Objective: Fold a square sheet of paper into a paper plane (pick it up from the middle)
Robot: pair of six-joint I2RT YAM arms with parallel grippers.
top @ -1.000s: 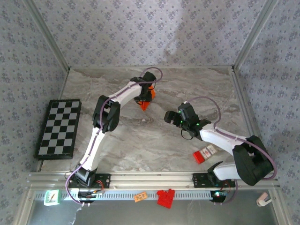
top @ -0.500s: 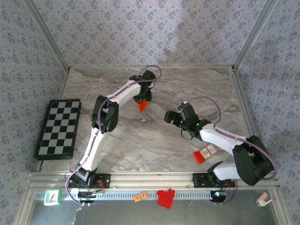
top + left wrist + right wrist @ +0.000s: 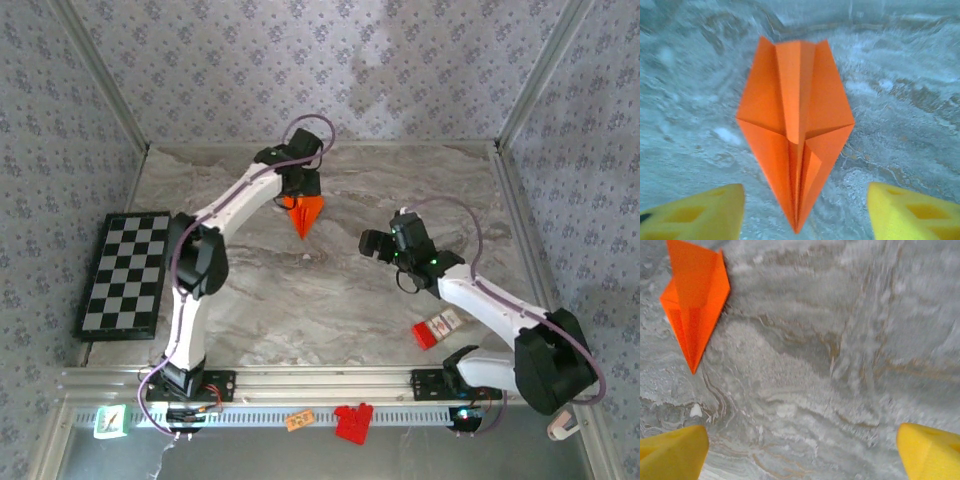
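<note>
— Plane (image 3: 308,213): where?
— Lies flat on table (image 3: 420,190), toward the far side, about mid-width. Points its sharp end at the near edge. Shows a centre crease and two folded flaps in the left wrist view, bright orange against grey marble.
— Left gripper (image 3: 299,189)?
— Hangs right over the blunt end of plane. Released, grasping nothing. Shows yellow fingers (image 3: 695,212) wide apart in its own camera, one at each side of the sharp end, both clear of the paper.
— Touching anywhere?
— Apart on both sides. Whole outline of plane (image 3: 796,130) in plain sight on the marble.
— Right gripper (image 3: 372,243)?
— Released as well, spread wide, grasping nothing. Sits to the right of plane, near yet apart, over bare marble. Catches plane (image 3: 695,300) in the upper left corner of its own camera, well clear of the yellow pads (image 3: 672,452) at the bottom corners.
— Anything else?
— Checkerboard (image 3: 125,272) at the left edge, well apart from plane. Red-and-white box (image 3: 437,328) beside the right arm, nearer the bases. Red blocks (image 3: 352,421) and small orange tag (image 3: 298,421) on the front rail (image 3: 250,415), between the two bases.
</note>
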